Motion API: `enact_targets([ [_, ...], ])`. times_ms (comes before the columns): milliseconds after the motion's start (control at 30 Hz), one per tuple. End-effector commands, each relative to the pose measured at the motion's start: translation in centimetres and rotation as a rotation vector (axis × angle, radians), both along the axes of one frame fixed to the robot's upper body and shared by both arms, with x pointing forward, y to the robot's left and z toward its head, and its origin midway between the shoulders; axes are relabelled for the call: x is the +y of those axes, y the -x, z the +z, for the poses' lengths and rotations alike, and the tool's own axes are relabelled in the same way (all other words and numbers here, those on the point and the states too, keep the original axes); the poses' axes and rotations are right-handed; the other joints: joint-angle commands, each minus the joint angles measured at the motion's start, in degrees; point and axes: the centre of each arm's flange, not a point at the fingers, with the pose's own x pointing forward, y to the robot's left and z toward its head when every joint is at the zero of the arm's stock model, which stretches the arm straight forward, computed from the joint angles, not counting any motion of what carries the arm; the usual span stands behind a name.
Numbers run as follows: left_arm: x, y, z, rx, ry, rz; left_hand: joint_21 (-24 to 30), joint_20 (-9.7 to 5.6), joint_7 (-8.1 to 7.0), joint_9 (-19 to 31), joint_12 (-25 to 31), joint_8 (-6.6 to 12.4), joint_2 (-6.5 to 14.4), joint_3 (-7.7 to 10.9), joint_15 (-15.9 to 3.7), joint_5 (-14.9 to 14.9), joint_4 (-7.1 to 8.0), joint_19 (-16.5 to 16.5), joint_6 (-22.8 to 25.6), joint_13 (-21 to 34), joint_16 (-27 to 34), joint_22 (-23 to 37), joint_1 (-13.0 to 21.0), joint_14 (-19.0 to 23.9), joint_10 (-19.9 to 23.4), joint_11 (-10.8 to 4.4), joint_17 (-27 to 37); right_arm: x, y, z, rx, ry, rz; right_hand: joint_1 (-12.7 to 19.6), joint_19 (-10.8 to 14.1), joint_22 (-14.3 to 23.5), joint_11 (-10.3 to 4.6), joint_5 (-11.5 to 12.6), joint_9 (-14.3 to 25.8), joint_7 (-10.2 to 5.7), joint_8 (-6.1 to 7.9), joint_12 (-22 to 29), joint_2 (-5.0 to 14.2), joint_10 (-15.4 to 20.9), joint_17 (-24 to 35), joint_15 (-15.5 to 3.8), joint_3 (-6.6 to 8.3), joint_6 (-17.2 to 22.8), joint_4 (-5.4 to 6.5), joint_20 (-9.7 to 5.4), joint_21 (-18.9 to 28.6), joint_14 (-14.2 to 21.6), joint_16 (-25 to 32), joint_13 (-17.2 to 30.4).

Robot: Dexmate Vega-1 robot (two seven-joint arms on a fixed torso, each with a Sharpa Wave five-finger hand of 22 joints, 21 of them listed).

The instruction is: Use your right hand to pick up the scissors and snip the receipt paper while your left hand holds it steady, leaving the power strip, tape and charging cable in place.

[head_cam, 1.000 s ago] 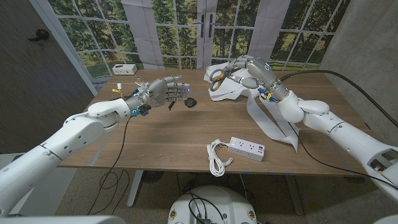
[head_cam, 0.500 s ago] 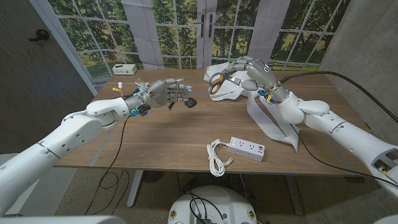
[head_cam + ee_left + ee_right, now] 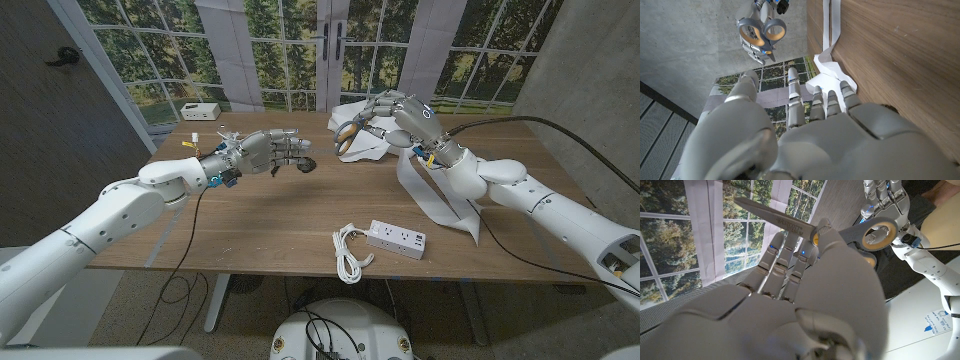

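Note:
My right hand (image 3: 398,112) holds the scissors (image 3: 349,134), grey handles with yellow inside, in the air above the crumpled end of the white receipt paper (image 3: 368,148). A long strip of the paper runs across the table toward the right front. In the right wrist view the scissors (image 3: 790,222) stick out past my right hand (image 3: 805,300), blades together. My left hand (image 3: 273,151) reaches out over the table left of the paper, fingers extended and holding nothing, apart from it. In the left wrist view my left hand (image 3: 805,135) points at the paper (image 3: 832,75) and the scissors (image 3: 762,32).
A small black object, probably the tape (image 3: 304,166), lies just under my left fingertips. The white power strip (image 3: 397,238) and a coiled white cable (image 3: 348,252) lie near the table's front edge. A white box (image 3: 200,111) stands at the back left corner.
My left hand has moved a little to the right, toward the paper. My right hand has moved the scissors slightly, at the same height.

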Motion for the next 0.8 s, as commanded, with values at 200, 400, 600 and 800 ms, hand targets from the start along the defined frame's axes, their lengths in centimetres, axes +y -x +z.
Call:
enact_targets([
  [200,-0.59,-0.37,-0.09,0.007,-0.037,-0.06,0.24,0.19,0.63,0.16,0.29,0.24,0.05,-0.6,0.1,0.37,0.53,-0.63,0.5,0.12,0.24,-0.02,0.5,-0.38,-0.15,0.0,0.11,0.65,0.17,-0.2,-0.062,0.046,-0.008,0.79,-1.05,0.07,-4.38,0.35,0.04,-0.75,-0.11,-0.19,1.2,3.93,0.62,-7.62,0.42,1.0,0.75,-3.83,0.99,0.24,-0.51,2.87],
  [400,-0.73,-0.51,0.01,0.004,-0.039,-0.069,0.22,0.18,0.57,0.14,0.16,0.09,0.19,-0.76,0.11,0.38,0.66,-0.84,0.44,0.11,0.24,-0.02,0.47,-0.55,-0.65,0.0,0.11,0.94,0.11,-0.11,-0.075,0.06,-0.008,0.86,-1.34,0.04,-4.41,0.32,-0.08,-0.81,-0.21,-0.29,1.3,3.87,0.85,-7.61,0.27,1.04,0.85,-3.85,1.44,0.11,-0.76,2.91],
  [600,-0.86,-0.66,0.07,-0.003,-0.05,-0.087,0.2,0.17,0.32,0.13,0.04,-0.04,0.63,-0.85,0.09,0.44,0.66,-1.26,0.64,0.1,0.08,-0.02,0.89,-1.3,-1.38,-0.23,0.09,1.05,-0.11,-0.1,-0.084,0.075,-0.017,0.93,-1.5,0.01,-4.31,0.31,-0.15,-0.77,-0.24,-0.52,1.33,4.2,0.96,-7.62,0.11,1.16,0.9,-3.77,1.89,0.05,-1.01,2.48],
  [800,-0.87,-0.59,0.25,-0.026,-0.079,-0.079,0.05,0.2,1.0,0.05,-0.05,-0.56,0.22,-1.99,0.16,0.09,1.2,-2.41,0.35,0.12,-0.04,-0.03,-0.12,-2.98,-2.74,-0.7,0.12,1.12,-0.31,-0.15,-0.095,0.082,-0.022,1.01,-1.66,-0.01,-4.44,0.31,-0.3,-0.96,-0.27,-0.53,1.32,4.22,1.13,-7.61,-0.03,1.38,0.91,-3.79,2.25,0.24,-1.06,2.57],
])
